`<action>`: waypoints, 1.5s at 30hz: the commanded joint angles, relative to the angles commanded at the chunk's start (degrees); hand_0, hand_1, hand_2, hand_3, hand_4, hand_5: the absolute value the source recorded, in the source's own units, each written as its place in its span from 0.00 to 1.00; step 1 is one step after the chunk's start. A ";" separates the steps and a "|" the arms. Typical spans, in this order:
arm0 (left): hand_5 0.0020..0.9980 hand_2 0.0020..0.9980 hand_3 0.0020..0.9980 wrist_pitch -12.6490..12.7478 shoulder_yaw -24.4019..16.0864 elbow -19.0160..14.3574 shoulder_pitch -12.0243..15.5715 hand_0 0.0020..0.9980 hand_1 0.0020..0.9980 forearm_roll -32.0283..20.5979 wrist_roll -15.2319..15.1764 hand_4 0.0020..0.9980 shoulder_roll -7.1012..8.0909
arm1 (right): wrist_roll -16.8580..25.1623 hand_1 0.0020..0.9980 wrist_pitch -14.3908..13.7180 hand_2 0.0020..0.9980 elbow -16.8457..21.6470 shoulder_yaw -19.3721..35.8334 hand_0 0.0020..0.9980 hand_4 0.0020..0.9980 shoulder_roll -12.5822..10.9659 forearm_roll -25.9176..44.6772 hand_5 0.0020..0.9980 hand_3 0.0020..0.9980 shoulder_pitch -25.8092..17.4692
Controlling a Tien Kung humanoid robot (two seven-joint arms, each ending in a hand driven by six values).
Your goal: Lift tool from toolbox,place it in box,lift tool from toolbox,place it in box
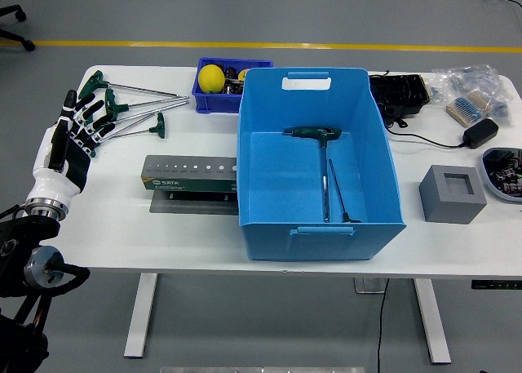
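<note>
T-handle wrenches [130,112] lying on desk [457,242]: hard, thin, slippery; best grabbing green handle. Left robot hand [75,132] reaching out level, holding nothing.

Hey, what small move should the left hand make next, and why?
Probably close the open left robot hand on the nearest green handle. Its fingertips sit at the wrenches lying left of the blue box, holding nothing, and the box holds two wrenches so far.

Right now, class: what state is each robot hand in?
Left robot hand: open, fingers spread, holding nothing.
Right robot hand: not in view.
</note>
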 joint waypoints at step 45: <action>0.79 0.79 0.74 -0.86 1.19 -0.19 0.81 0.72 0.69 2.95 1.38 0.94 0.49 | 0.14 0.70 0.13 0.76 0.05 -0.56 0.70 0.84 0.18 0.77 0.73 0.60 -0.31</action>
